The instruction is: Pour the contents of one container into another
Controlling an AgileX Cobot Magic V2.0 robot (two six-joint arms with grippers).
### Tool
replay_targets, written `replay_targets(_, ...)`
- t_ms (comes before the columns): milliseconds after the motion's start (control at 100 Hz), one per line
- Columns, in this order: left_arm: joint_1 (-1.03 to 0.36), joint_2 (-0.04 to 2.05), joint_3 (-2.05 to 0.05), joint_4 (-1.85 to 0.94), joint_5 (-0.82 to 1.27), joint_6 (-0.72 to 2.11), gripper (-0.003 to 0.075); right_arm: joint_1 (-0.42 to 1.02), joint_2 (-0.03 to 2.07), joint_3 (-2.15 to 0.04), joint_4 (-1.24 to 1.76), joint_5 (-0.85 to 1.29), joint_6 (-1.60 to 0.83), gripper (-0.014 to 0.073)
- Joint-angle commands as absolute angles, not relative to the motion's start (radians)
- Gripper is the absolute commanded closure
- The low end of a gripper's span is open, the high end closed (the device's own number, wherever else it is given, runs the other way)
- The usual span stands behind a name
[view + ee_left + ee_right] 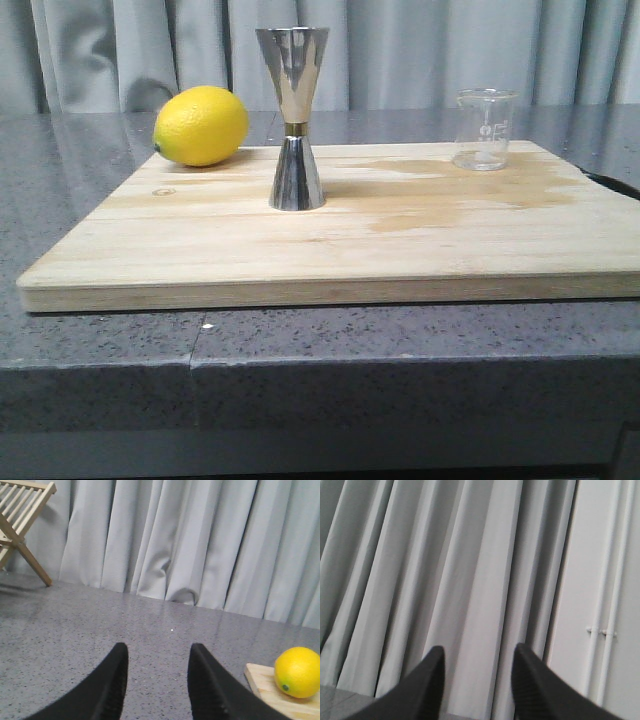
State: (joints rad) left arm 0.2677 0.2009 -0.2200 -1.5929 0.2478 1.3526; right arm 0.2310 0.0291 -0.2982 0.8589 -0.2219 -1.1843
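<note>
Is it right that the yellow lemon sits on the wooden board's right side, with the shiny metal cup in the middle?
Not quite. In the front view the lemon sits at the left back corner of the wooden board, not on its right. The shiny metal jigger does stand near the middle. The thing on the right is the small glass beaker.

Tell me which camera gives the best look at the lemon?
The front view: the whole lemon shows, lying at the wooden board's far left corner. The left wrist view catches it too, near the picture's edge on the board's corner. The right wrist view shows only curtain, no lemon.
</note>
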Motion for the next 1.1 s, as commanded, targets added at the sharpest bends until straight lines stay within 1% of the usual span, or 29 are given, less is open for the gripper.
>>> replay_targets(0,0.236,0.207,-0.245,-1.661,0.243,1.345,0.0502,0.225,0.035,-0.291,0.849,-0.253,-1.197,0.0519)
replay_targets(50,0.22,0.207,-0.245,-1.671,0.243,1.345,0.0566,0.225,0.037,-0.28,0.849,-0.253,-1.197,0.0601)
replay_targets(90,0.206,0.207,-0.245,-1.671,0.243,1.345,0.0642,0.225,0.037,-0.275,0.849,-0.258,-1.197,0.0662)
replay_targets(100,0.204,0.207,-0.245,-1.671,0.243,1.345,0.067,0.225,0.037,-0.273,0.849,-0.259,-1.197,0.067)
replay_targets(140,0.191,0.207,-0.245,-1.671,0.243,1.347,0.0741,0.225,0.037,-0.273,0.849,-0.26,-1.197,0.0669)
replay_targets(400,0.115,0.207,-0.245,-1.676,0.249,1.354,0.0739,0.225,0.037,-0.273,0.85,-0.281,-1.197,0.0669)
replay_targets(740,0.099,0.207,-0.243,-1.676,0.249,1.354,0.0739,0.225,0.037,-0.273,0.85,-0.279,-1.197,0.0669)
replay_targets(810,0.072,0.207,-0.243,-1.676,0.249,1.354,0.0739,0.225,0.037,-0.273,0.85,-0.279,-1.197,0.0669)
replay_targets(1020,-0.07,0.201,-0.227,-1.677,0.249,1.354,0.0739,0.225,0.037,-0.273,0.85,-0.279,-1.197,0.0669)
replay_targets(1090,-0.092,0.19,-0.21,-1.686,0.186,1.354,0.0739,0.225,0.037,-0.273,0.85,-0.279,-1.197,0.0669)
